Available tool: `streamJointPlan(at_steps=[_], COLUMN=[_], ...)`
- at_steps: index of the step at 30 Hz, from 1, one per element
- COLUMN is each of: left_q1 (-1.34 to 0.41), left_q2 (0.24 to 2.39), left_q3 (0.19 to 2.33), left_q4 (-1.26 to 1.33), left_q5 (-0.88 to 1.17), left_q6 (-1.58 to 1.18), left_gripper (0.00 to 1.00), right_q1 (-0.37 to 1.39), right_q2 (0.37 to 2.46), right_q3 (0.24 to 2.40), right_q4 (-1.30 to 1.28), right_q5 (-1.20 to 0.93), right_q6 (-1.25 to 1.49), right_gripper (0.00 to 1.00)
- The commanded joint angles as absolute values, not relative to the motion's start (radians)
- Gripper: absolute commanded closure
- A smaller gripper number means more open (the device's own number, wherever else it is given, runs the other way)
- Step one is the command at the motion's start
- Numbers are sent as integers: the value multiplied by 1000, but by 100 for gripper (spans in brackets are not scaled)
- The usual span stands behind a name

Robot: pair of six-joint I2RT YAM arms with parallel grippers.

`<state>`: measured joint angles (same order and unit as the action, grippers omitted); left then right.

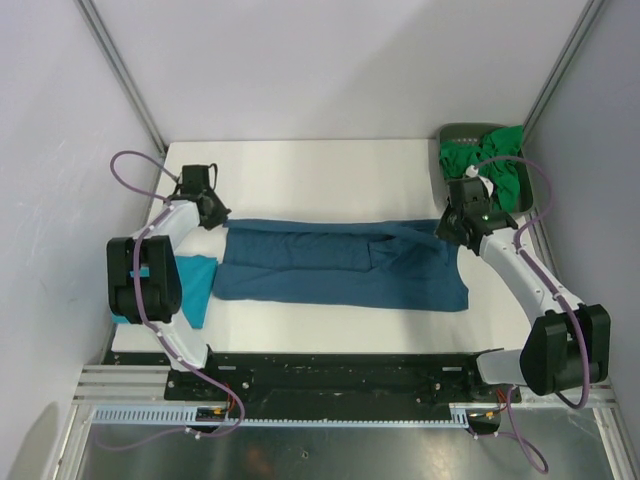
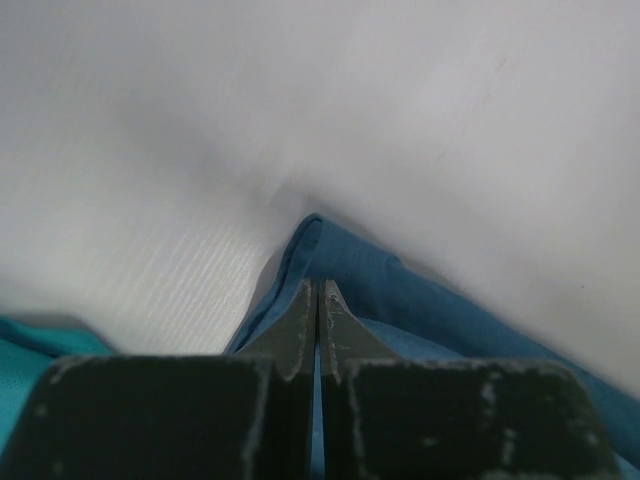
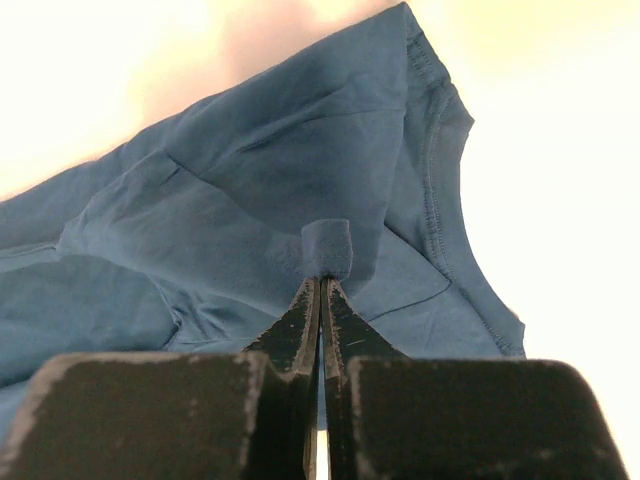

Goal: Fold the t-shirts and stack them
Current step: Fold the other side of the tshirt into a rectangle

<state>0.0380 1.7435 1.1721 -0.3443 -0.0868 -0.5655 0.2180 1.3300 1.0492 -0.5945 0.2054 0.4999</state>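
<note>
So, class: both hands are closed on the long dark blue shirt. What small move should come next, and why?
Probably lift both hands together a little. The left hand pinches the dark blue shirt at its far-left corner, the right hand nips a fold at its right end, and the shirt is only partly lifted off the table; lifting would free that edge for folding.

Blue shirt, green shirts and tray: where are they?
blue shirt [image 1: 330,265], top view, middle of the cloth
green shirts [image 1: 465,158], top view, crumpled heap
tray [image 1: 457,131], top view, bare far rim
</note>
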Motion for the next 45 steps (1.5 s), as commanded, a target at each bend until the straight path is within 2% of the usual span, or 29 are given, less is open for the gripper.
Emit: streamJointPlan(at_steps=[1,5,13,17,21,27,37,45], left_q1=[49,49,49,50,50,59,61,58], left_q2=[1677,1681,1701,1703,1701,1665,1655,1668], left_q3=[1160,1159,1187,1194,1185,1137,1026,1017], left_q4=[-316,-313,-312,-313,-312,-313,-314,-313], left_q5=[-115,-104,-86,-85,-82,-85,-93,-85], left_q6=[-545,-549,-553,-552,-554,-555,-573,-576], left_gripper=[100,100,100,100,100,100,100,100], right_q1=[213,205,165,176,193,207,236,226], right_q2=[1292,1307,1458,1507,1505,1428,1373,1409], right_q3=[1074,1094,1319,1435,1453,1325,947,888], right_q4=[-607,-597,-571,-624,-677,-710,-582,-519], right_q5=[213,218,226,244,260,242,214,186], right_q6=[493,486,448,445,448,479,531,527], right_gripper=[100,100,100,100,100,100,100,100])
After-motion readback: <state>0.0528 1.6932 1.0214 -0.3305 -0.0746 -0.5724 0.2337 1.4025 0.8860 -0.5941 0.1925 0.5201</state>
